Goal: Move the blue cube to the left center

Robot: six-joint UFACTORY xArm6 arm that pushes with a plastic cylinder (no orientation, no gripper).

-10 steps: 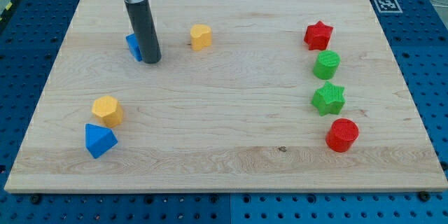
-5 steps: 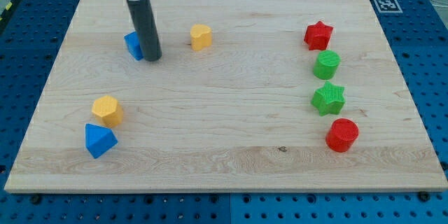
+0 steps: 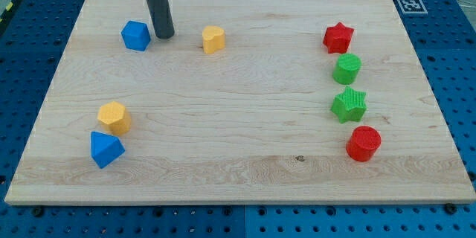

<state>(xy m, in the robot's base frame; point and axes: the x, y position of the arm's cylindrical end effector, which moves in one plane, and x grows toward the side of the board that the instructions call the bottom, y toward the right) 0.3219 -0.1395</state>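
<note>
The blue cube [image 3: 135, 36] lies on the wooden board [image 3: 238, 141] at the view's upper left. My tip [image 3: 165, 36] stands just to the cube's right, a small gap from it, between the cube and a yellow block [image 3: 213, 39]. The dark rod rises from the tip toward the view's top edge.
A yellow block [image 3: 114, 117] and a blue block [image 3: 105, 149] sit at the lower left. Down the right side stand a red star [image 3: 338, 37], a green cylinder [image 3: 346, 68], a green star [image 3: 349, 105] and a red cylinder [image 3: 364, 143].
My tip has moved toward the view's top. The blue cube has shifted left and up and now shows in full beside the rod. The other blocks have not moved.
</note>
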